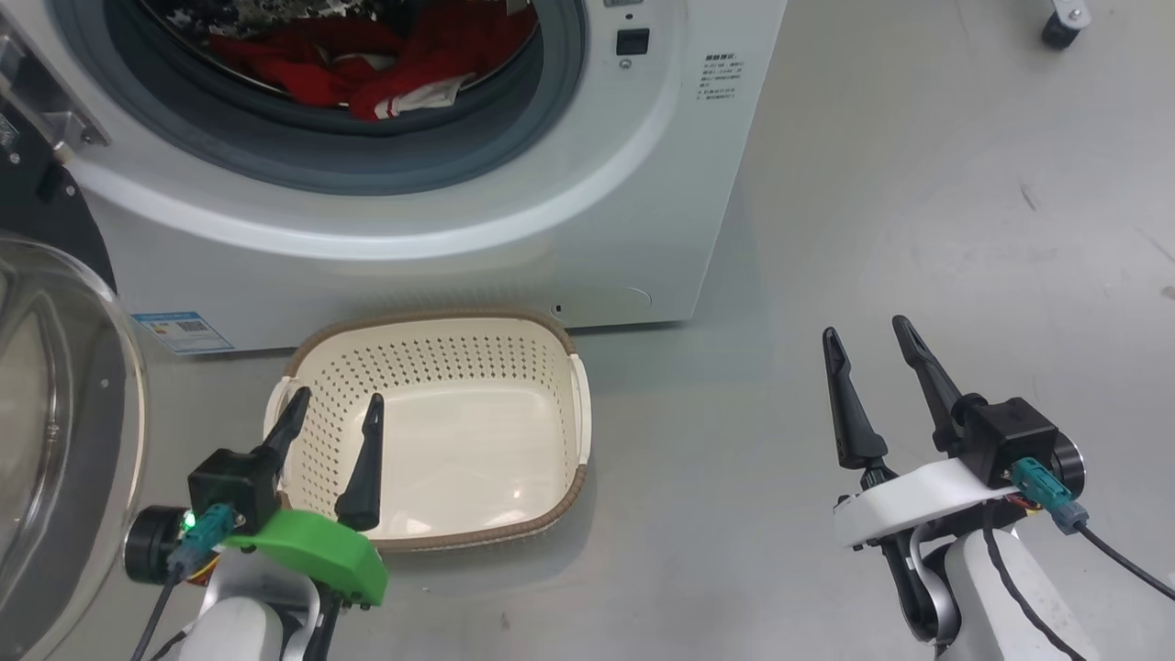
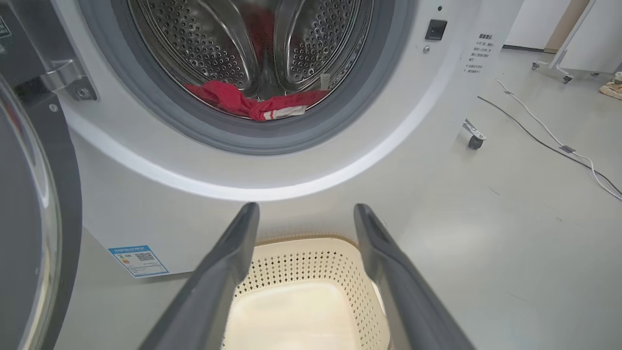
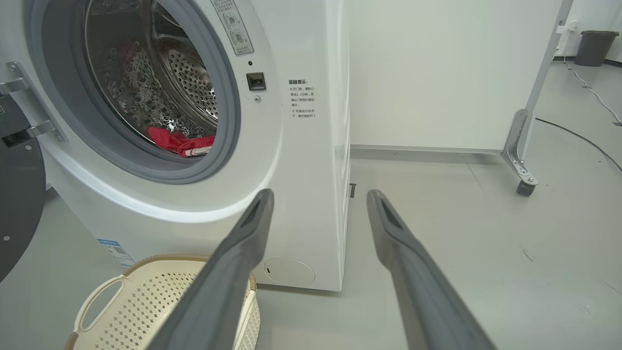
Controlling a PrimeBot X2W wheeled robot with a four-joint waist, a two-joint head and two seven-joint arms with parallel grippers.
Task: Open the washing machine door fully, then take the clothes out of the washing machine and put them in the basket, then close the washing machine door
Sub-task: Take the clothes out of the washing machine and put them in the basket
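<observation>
The white washing machine (image 1: pixel 441 257) stands with its round door (image 1: pixel 55 413) swung open to the left, glass bowl facing out. Red clothes (image 1: pixel 367 64) with a white patch lie at the drum's front lip, also seen in the left wrist view as clothes (image 2: pixel 252 104) and in the right wrist view as clothes (image 3: pixel 180 143). The cream basket (image 1: pixel 578 404) sits empty on the floor in front of the machine. My left gripper (image 1: pixel 335 408) hovers open over the basket's near left part. My right gripper (image 1: pixel 867 335) is open above bare floor, right of the basket.
Grey floor spreads to the right of the machine. A caster (image 1: pixel 1063 23) shows at the top right. A cable (image 2: pixel 549 138) runs across the floor, and a wheeled white panel foot (image 3: pixel 522 170) stands at the right. The open door (image 2: pixel 29 218) bounds the left side.
</observation>
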